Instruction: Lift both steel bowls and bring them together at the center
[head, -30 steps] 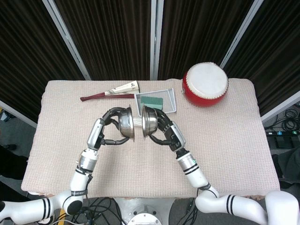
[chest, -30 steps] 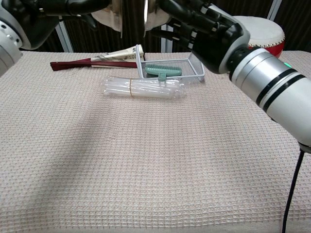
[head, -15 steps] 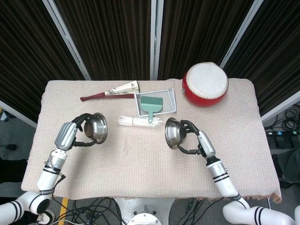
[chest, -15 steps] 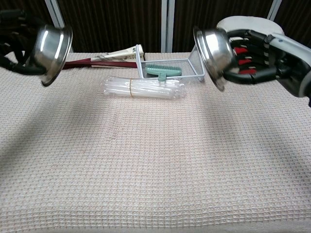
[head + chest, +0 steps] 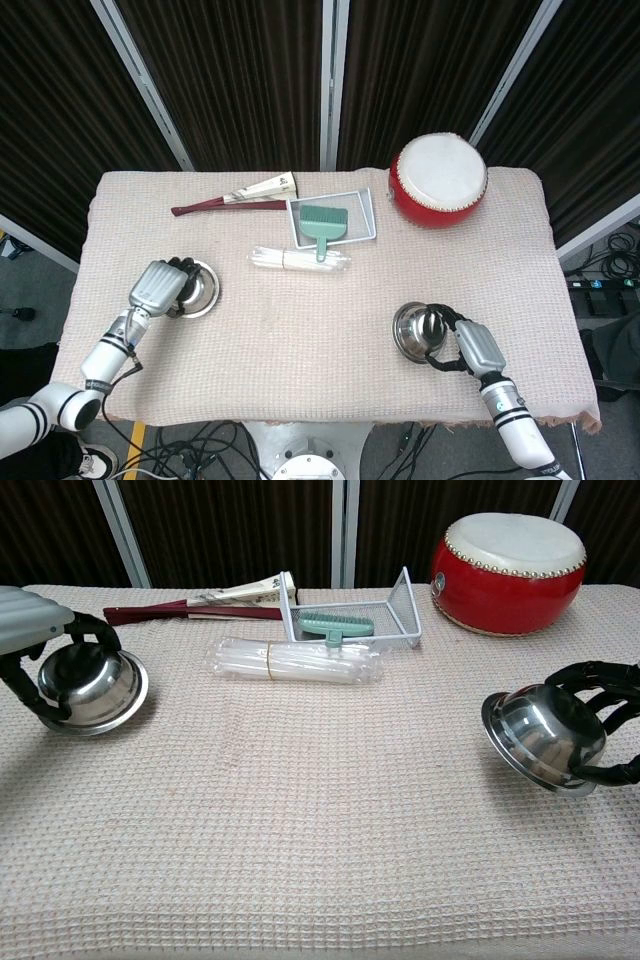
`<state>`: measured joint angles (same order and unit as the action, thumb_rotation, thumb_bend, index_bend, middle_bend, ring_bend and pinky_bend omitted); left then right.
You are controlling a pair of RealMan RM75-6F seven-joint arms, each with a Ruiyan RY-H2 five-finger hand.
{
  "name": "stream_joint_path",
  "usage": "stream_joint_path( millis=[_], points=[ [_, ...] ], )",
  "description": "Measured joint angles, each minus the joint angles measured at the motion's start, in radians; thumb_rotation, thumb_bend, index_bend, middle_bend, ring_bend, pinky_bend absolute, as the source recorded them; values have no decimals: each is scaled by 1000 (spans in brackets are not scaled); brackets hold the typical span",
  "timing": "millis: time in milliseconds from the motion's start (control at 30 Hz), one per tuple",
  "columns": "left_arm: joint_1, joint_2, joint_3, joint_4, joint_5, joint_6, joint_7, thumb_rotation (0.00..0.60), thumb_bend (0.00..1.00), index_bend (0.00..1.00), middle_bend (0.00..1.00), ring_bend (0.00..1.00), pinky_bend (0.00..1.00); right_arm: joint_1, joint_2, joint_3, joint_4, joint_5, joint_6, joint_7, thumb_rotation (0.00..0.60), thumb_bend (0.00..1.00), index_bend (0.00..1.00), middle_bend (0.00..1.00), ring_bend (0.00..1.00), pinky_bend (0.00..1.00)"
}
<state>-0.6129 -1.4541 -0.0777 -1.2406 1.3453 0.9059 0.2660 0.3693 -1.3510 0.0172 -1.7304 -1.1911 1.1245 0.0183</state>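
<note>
Two steel bowls sit far apart, low over the beige cloth. The left bowl (image 5: 197,288) (image 5: 92,685) is near the table's left edge, and my left hand (image 5: 160,286) (image 5: 35,630) grips its outer side, fingers curled over the rim. The right bowl (image 5: 418,331) (image 5: 545,736) is tilted at the front right, and my right hand (image 5: 470,346) (image 5: 612,720) holds it from the right with its fingers wrapped around it. Whether either bowl touches the cloth is unclear.
A red drum (image 5: 438,182) (image 5: 508,558) stands at the back right. A wire tray (image 5: 362,212) with a green brush (image 5: 335,625), a clear packet of straws (image 5: 298,259) (image 5: 295,662) and a folded fan (image 5: 232,199) lie at the back centre.
A second ago both bowls were raised and held close together, not touching, at the centre. Since then both hands have swung outward and down, carrying the bowls to the table's left and right sides.
</note>
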Motion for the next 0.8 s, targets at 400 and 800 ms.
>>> stream_joint_path(
  millis=[400,800],
  points=[
    [-25,14,-6,-25,15,24,-54,600,0,0,0,0,92,-11,-17,42,40,-45,8,88,600,0,0,0,0,0],
    [172,107,15,-237,10,353,-12,600,0,0,0,0,91,-105,-10,11,77,-164,160,136,600,0,0,0,0,0]
  ],
)
